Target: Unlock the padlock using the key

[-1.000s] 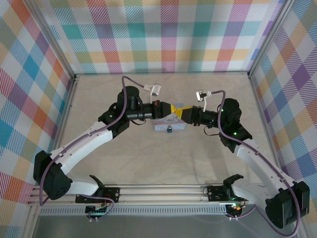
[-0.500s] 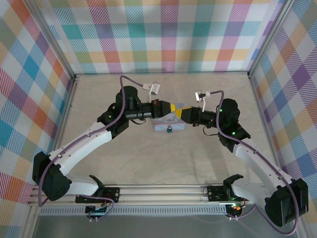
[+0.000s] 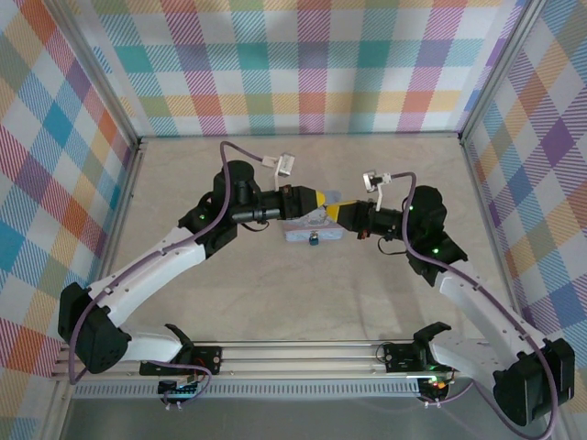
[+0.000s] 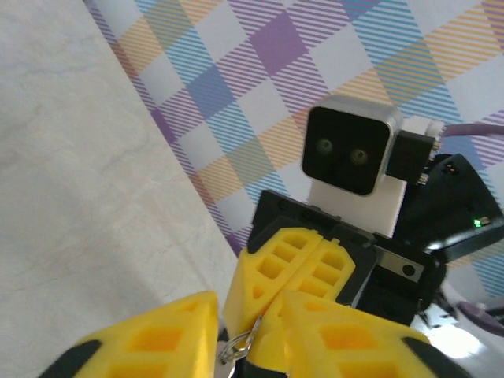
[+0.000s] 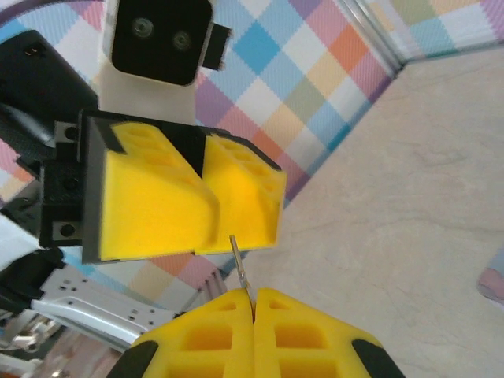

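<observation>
**Key** (image 5: pixel 239 264): pinched by its shaft in my right hand (image 5: pixel 253 299), which is closed on it. Its long axis points across at my left hand (image 4: pixel 248 315). That hand's fingers stand slightly apart around the ring; I cannot tell whether they grip it.

**Padlock** (image 3: pixel 314 240): on the near face of the pale-blue tin (image 3: pixel 295 235), just below both hands, toward my bases and about equally near each.

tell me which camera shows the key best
Right wrist view: the key is a thin metal sliver against yellow, pinched in the shut right gripper. The left wrist view catches a small wire loop, likely its ring, between the left gripper's fingers. From the top view it is too small to make out.
</observation>
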